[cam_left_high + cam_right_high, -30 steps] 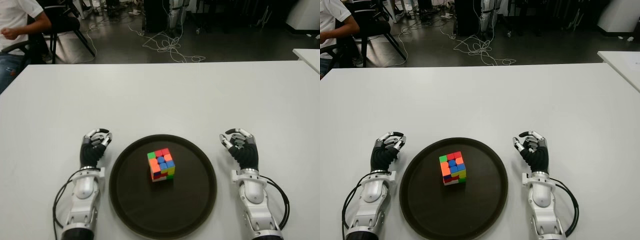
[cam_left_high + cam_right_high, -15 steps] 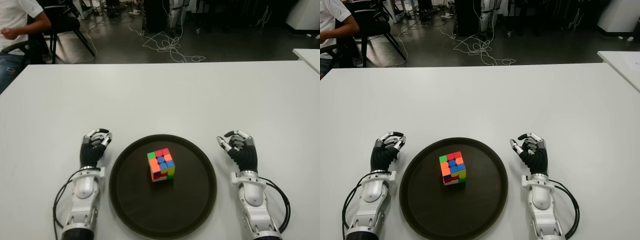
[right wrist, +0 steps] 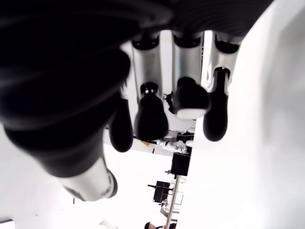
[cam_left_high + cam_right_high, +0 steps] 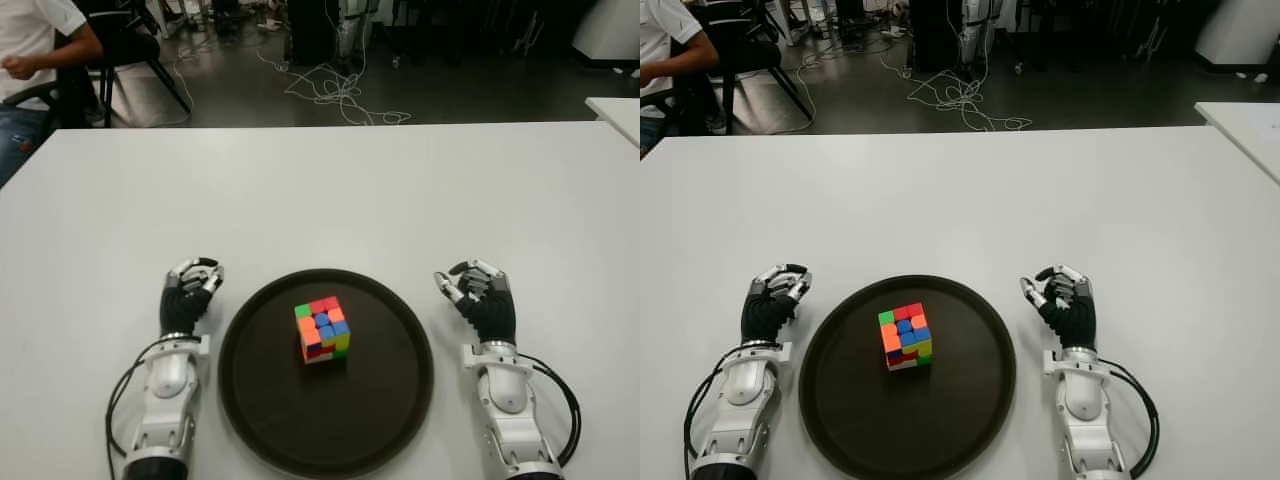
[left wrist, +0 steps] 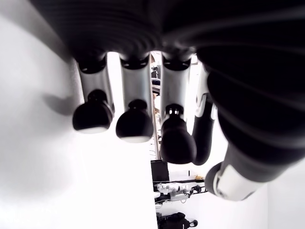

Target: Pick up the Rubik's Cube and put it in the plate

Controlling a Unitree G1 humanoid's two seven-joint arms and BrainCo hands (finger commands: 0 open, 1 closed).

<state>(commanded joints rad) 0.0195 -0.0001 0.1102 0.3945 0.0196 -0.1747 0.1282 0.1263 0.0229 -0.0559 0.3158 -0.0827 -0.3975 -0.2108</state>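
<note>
A multicoloured Rubik's Cube (image 4: 322,330) sits near the middle of a round dark brown plate (image 4: 385,400) on the white table (image 4: 320,190). My left hand (image 4: 187,292) shows just left of the plate, fingers relaxed and curved, holding nothing. To the plate's right is my right hand (image 4: 478,294), also loosely curved and empty. Both wrist views show only bare fingers (image 5: 134,119) over white table, with no cube between them.
A person in a white shirt (image 4: 35,40) sits on a chair beyond the table's far left corner. Cables lie on the floor (image 4: 335,90) behind the table. Another white table's corner (image 4: 615,110) shows at the far right.
My right hand has drawn back slightly toward me and a little toward the plate. The cube, the plate and my left hand have stayed put.
</note>
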